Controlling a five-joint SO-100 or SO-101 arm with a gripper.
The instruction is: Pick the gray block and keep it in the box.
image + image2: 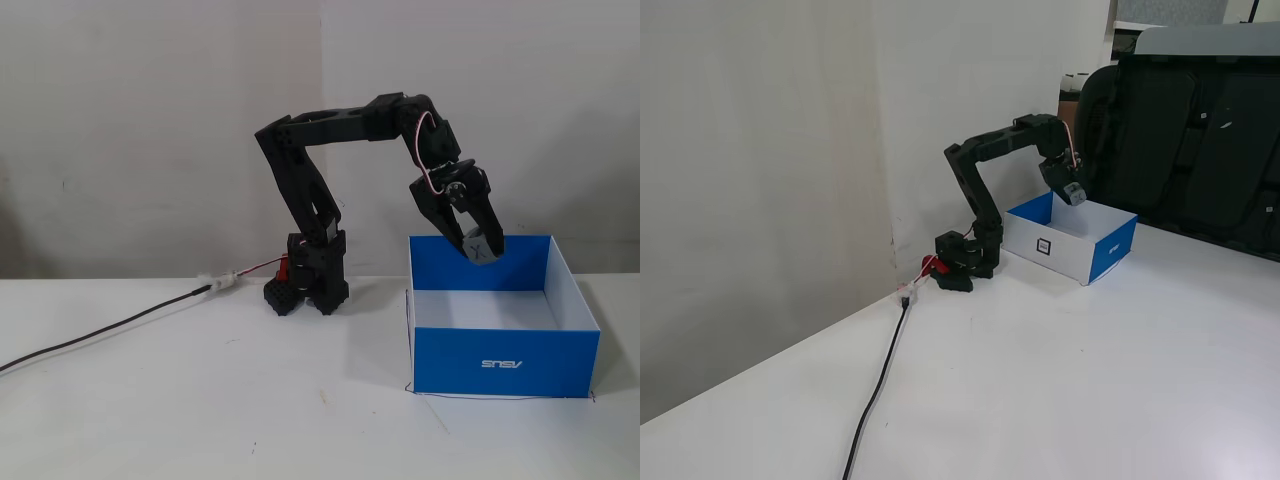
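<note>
- Black arm (330, 130) bolted at centre frame of a fixed view, bent over to the right, fingers (478, 245) pointing down.
- Fingers clamped on the gray block (479, 246), an engraved X showing on its near face.
- Block held in the air right of centre, above the rear left part of the box (505, 362), level with the top edge of the far wall, clear of the white floor.
- Box seated on the white table (200, 400) at lower right, blue walls, upside-down logo on the near side.
- Black cable (100, 335) trailing from the arm's base toward the left edge.
- In another fixed view, same grip seen upper centre: block (1076, 195) small and pale between the fingers (1075, 197), above the box (1110, 255).
- Dark chair (1200, 140) filling the upper right corner behind the table (1090, 400).
</note>
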